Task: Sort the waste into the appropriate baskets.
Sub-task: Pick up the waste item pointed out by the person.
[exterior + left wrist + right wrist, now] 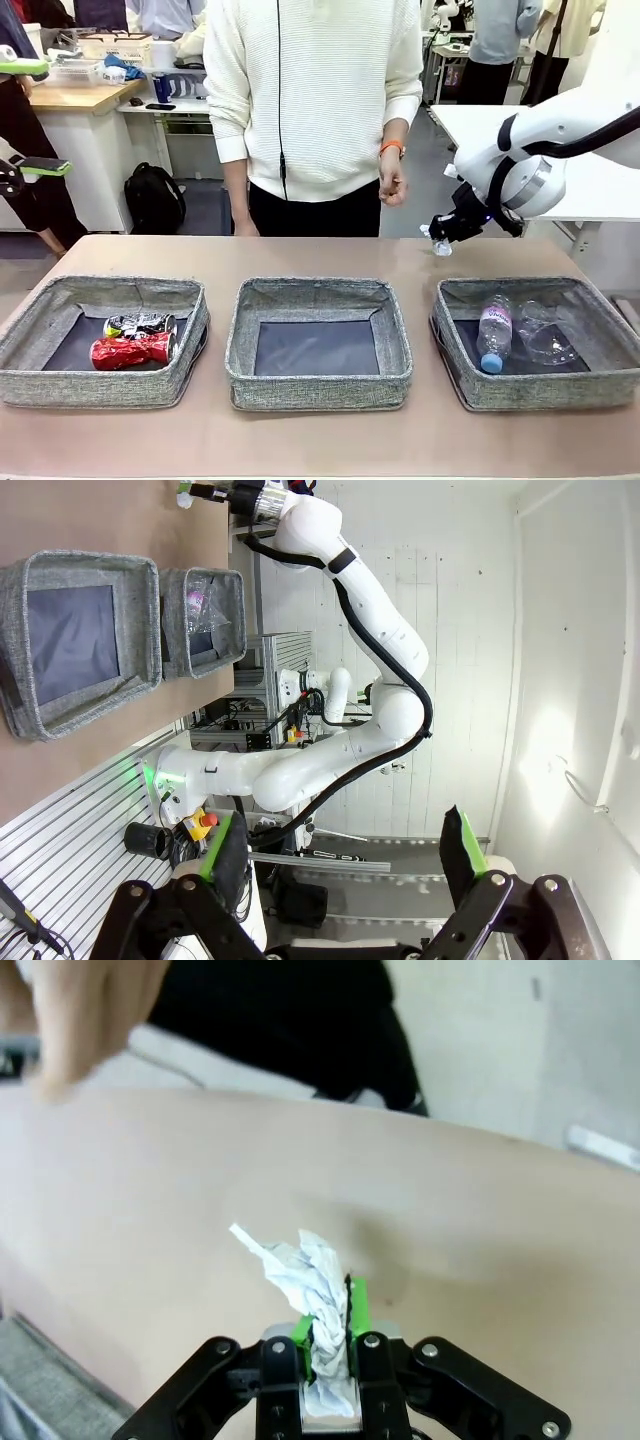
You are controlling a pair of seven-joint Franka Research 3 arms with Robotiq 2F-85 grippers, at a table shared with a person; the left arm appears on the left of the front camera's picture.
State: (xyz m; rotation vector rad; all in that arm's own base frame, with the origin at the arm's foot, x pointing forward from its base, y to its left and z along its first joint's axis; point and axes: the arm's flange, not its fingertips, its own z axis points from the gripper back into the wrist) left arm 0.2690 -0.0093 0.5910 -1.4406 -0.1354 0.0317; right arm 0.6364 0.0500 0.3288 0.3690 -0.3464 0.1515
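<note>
Right wrist view | right gripper (pixel 328 1345) squeezed shut on paper ball (pixel 305 1280), up over table's far right | empty middle basket (pixel 318 343) down and left, nearer right arm | left gripper (pixel 340 855) wide open, far off

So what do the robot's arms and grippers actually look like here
The right arm has glossy white rounded shells with black bands at the joints and a black cable looping along it. The right gripper is black, with bright green pads on its jaws. The left gripper matches: black linkage fingers with bolt heads, tipped with green pads.
</note>
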